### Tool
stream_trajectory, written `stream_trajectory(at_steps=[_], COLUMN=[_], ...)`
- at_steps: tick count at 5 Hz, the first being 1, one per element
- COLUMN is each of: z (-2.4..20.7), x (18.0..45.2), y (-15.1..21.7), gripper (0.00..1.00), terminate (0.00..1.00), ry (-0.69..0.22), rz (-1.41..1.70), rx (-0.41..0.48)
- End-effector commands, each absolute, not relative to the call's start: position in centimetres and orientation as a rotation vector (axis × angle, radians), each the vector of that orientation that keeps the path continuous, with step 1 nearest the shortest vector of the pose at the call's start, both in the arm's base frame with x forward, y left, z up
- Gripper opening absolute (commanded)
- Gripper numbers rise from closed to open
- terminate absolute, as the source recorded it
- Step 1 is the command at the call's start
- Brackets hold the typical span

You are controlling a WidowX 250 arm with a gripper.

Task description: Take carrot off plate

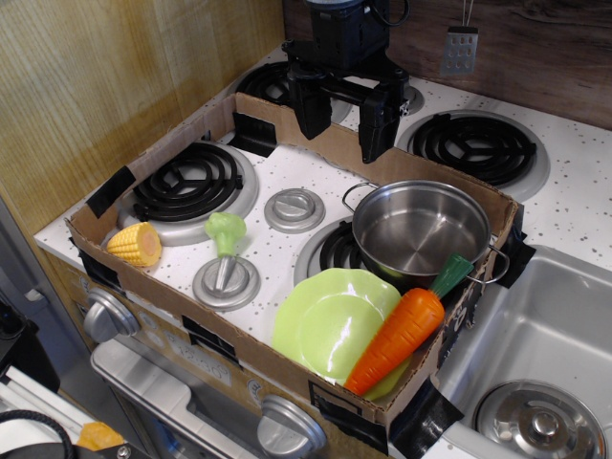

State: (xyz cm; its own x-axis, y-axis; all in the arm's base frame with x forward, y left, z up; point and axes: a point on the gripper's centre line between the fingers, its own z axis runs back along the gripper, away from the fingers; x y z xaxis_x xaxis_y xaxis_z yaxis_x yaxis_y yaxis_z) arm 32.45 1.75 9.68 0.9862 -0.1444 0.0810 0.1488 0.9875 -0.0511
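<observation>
The orange toy carrot point(400, 330) with a dark green stub top lies across the right side of the lime-green scalloped plate point(330, 325), its tip toward the front and its green top resting against the steel pot point(419, 229). The plate leans in the front right corner of the cardboard box. My black gripper point(344, 120) hangs open and empty above the back edge of the box, well behind and above the carrot.
A cardboard box wall point(191, 316) rings the toy stovetop. A yellow corn cob point(136, 243) lies at the left by a burner point(188, 182). A green toy point(226, 234) stands on a knob. A sink point(545, 335) with a lid point(540, 421) is at the right.
</observation>
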Motion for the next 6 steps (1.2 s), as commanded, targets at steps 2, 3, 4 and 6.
stream_trajectory(at_steps=[2, 3, 4, 6], z=[11.0, 12.6, 13.5, 11.5], x=[31.6, 30.4, 28.5, 25.1], y=[1.3, -0.2, -2.9, -7.2], gripper=[1.00, 1.00, 1.00, 1.00], terminate=[0.00, 0.00, 0.00, 0.00], ry=[-0.143, -0.140, -0.189, -0.271], rz=[-0.152, -0.132, -0.116, -0.157], rx=[-0.084, -0.128, -0.160, -0.264])
